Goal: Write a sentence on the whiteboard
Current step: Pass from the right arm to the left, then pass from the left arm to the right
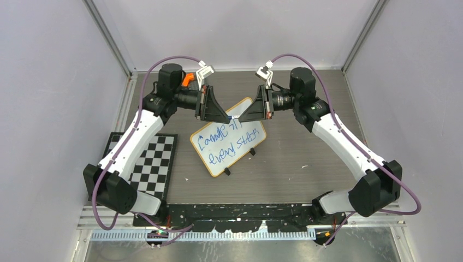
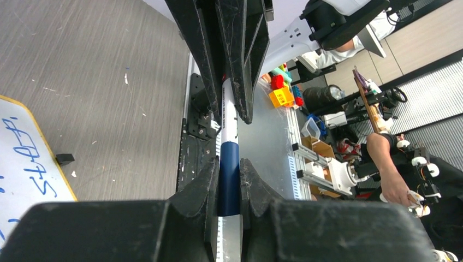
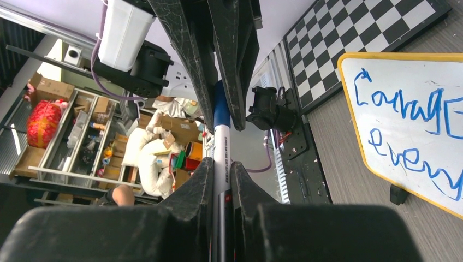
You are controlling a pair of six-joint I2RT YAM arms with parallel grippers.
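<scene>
Sentence [image 1: 221,134] looks done on whiteboard [image 1: 221,165], lying mid-counter [image 1: 306,158]. Step now prob. capping marker [image 2: 229,125]: keep both hands coaxial, push straight, no twist. L hand [image 1: 225,116] clamped on blue cap [image 2: 229,180], R hand [image 1: 241,116] clamped on white barrel. Both horizontal, tip to tip, above whiteboard's far corner.

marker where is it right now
Top view: the marker is held mid-table between the left gripper and right gripper, both shut on it, above the far edge of the whiteboard.
</scene>
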